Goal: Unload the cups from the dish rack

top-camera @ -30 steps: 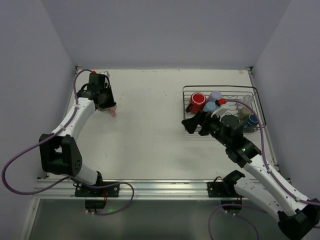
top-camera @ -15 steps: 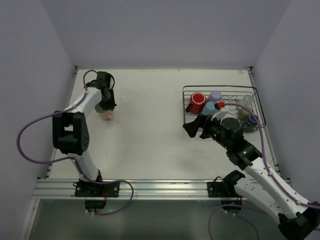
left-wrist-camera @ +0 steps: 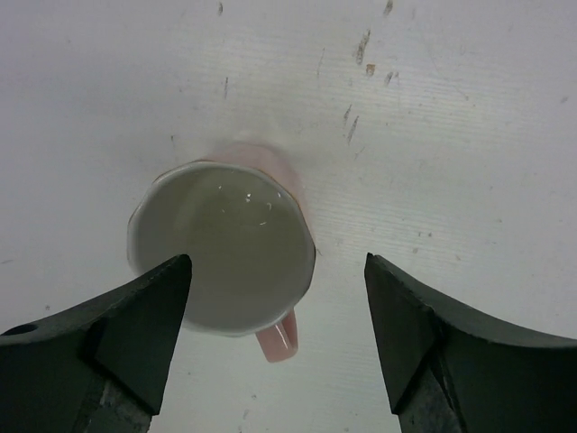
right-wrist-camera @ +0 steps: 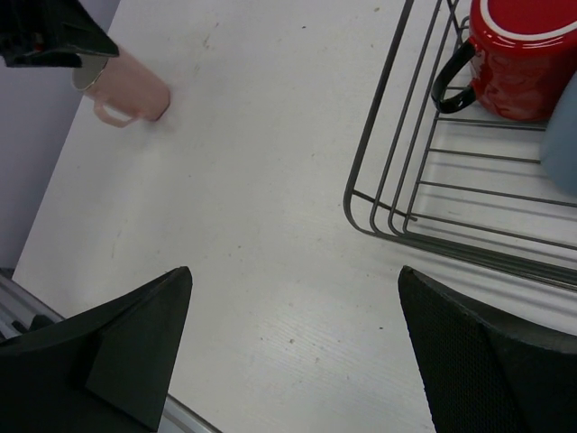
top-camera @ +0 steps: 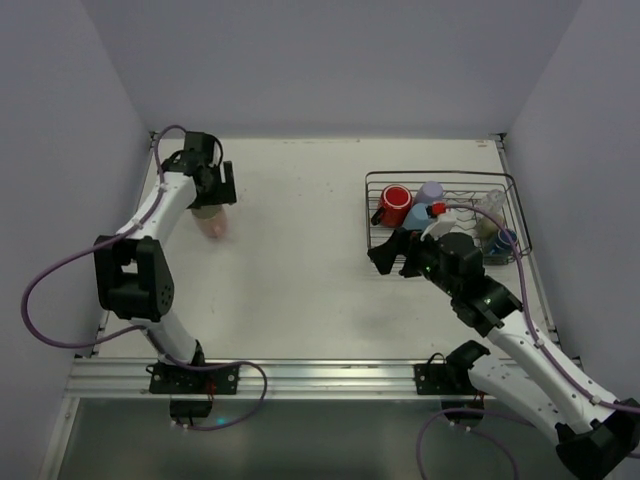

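Pale pink ceramic mug (left-wrist-camera: 221,248) sits upright at 10 o'clock, well clear of the dark wire dish rack (right-wrist-camera: 388,221) at 2 o'clock. Left gripper (left-wrist-camera: 275,280) hangs over it, spread wide, empty. Right gripper (right-wrist-camera: 293,280), spread too, hovers by the rack, probably eyeing the glossy red mug (right-wrist-camera: 527,68).

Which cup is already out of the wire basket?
The pink mug: it stands upright on the table below the left claw; the red mug and the rest sit in the dish rack.
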Motion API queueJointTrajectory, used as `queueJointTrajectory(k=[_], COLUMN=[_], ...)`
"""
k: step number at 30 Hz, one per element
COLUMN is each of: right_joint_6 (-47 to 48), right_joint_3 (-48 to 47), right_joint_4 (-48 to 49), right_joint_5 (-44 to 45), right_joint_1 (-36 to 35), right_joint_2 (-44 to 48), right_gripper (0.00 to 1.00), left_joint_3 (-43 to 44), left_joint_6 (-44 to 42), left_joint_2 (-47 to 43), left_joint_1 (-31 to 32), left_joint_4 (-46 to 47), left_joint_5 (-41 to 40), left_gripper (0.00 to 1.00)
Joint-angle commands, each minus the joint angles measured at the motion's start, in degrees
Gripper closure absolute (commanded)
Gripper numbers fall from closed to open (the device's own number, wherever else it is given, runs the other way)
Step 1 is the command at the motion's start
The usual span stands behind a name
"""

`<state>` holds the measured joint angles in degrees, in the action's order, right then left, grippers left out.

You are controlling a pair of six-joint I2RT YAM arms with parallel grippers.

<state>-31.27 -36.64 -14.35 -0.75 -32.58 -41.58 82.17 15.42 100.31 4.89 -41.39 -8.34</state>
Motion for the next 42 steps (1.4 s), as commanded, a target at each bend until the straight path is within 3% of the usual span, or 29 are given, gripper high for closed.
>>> queueJointTrajectory(k=[1, 6, 9, 15, 19, 22, 31, 42], right_joint_6=[2.3, 4.1, 5.2, 7.0, 8.9, 9.2, 10.1, 13.2], right_joint_3=[-5.0, -9.1, -11.6, -16.3, -20.3, -22.9, -26.9, -28.3], right_joint_4=[-3.0, -7.9, -9.9, -10.2, -10.2, -10.2, -10.1, -6.5], right_joint_5=[4.3, 16.9, 21.2, 20.3, 22.3, 22.6, 24.1, 22.8], right_joint_1=[0.0, 0.3, 2.2, 10.4, 12.0, 12.9, 14.0, 16.8], right_joint_2=[-0.3, -3.1, -6.9, -16.7, -25.4, -31.6, -40.9, -46.4], right_gripper=[0.01, 0.01, 0.01, 0.01, 0.03, 0.07, 0.20, 0.21], left_joint_3=[2.2, -5.0, -10.9, -28.3, -41.5, -46.8, -46.7, -46.4], left_joint_6=[0.3, 3.6, 5.4, 7.5, 6.8, 5.6, 3.1, 3.0], left_joint_2=[-8.7, -25.1, -33.6, -48.1, -55.3, -60.6, -63.1, -61.5], left_joint_1=[-0.4, 0.0, 1.8, 9.9, 12.5, 12.5, 12.5, 12.5], left_joint_4=[2.1, 12.3, 18.2, 29.0, 31.8, 31.8, 28.6, 27.9], left_joint_5=[0.6, 8.3, 20.5, 36.2, 42.2, 43.8, 43.8, 43.8], left_gripper=[0.18, 0.17, 0.17, 0.16, 0.15, 0.14, 0.14, 0.14])
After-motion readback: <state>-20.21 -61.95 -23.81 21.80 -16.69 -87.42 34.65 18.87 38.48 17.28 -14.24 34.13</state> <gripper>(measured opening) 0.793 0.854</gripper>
